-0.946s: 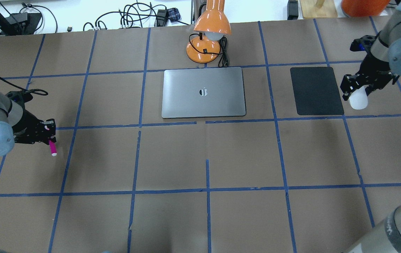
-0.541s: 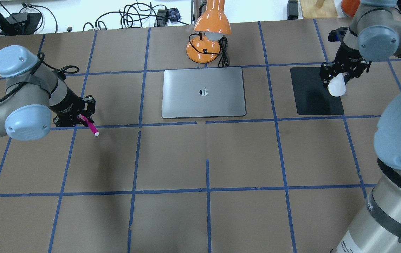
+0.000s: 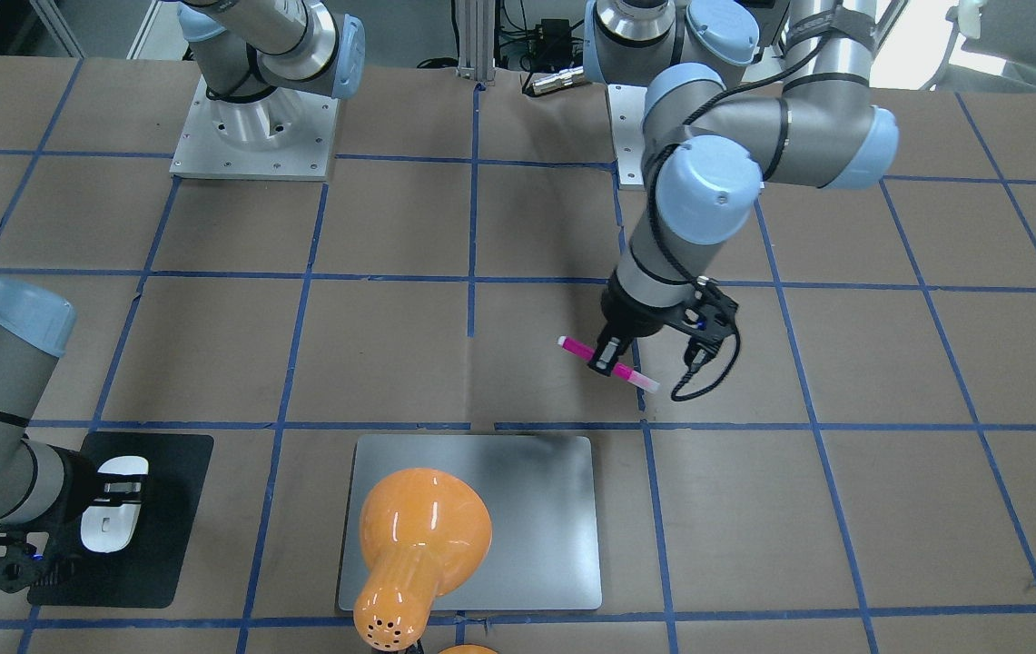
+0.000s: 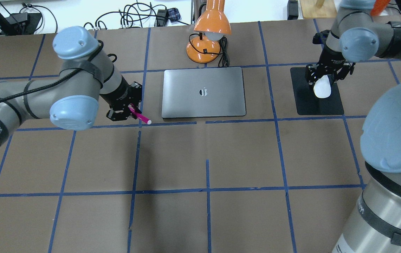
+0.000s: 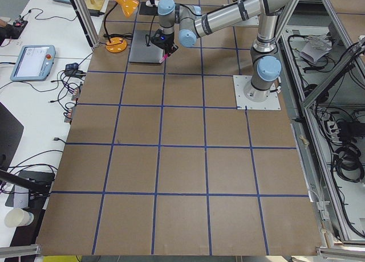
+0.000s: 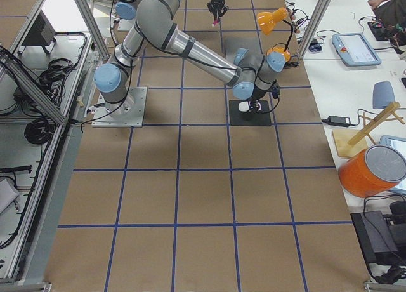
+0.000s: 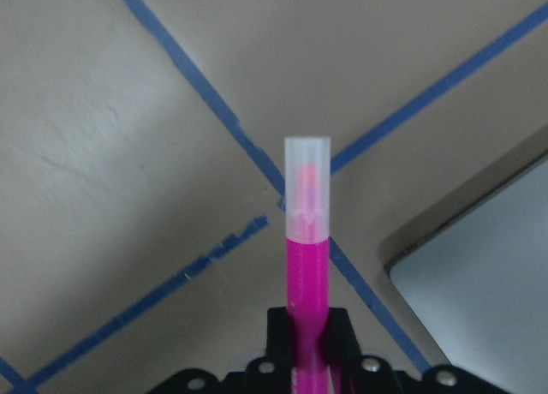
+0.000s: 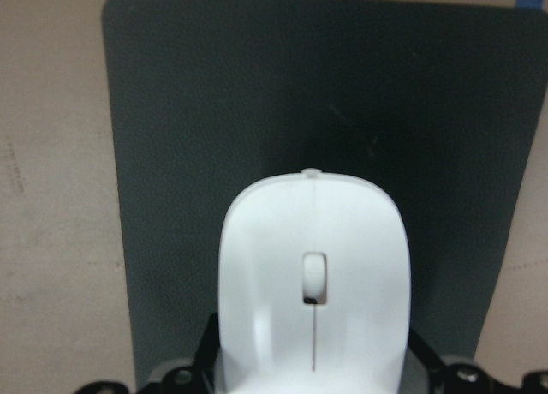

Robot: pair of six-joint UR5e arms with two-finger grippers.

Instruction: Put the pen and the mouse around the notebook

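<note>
My left gripper (image 4: 132,111) is shut on the magenta pen (image 4: 140,116), holding it tilted above the table just off the near-left corner of the silver notebook (image 4: 204,92). In the left wrist view the pen (image 7: 306,240) sticks out forward, with its pale end over a crossing of blue tape and the notebook's corner (image 7: 479,265) to its right. My right gripper (image 4: 325,80) is shut on the white mouse (image 4: 322,88), low over the black mat (image 4: 312,103) to the notebook's right. The right wrist view shows the mouse (image 8: 313,283) over the mat (image 8: 257,94).
An orange desk lamp (image 4: 209,31) with a black cord stands behind the notebook, its shade leaning over the far edge. Blue tape lines grid the brown table. Cables lie beyond the far edge.
The left arm has carried the pen right, from the far left up to the notebook's near-left corner. The right arm has carried the mouse left, from beside the black mat to over it.
</note>
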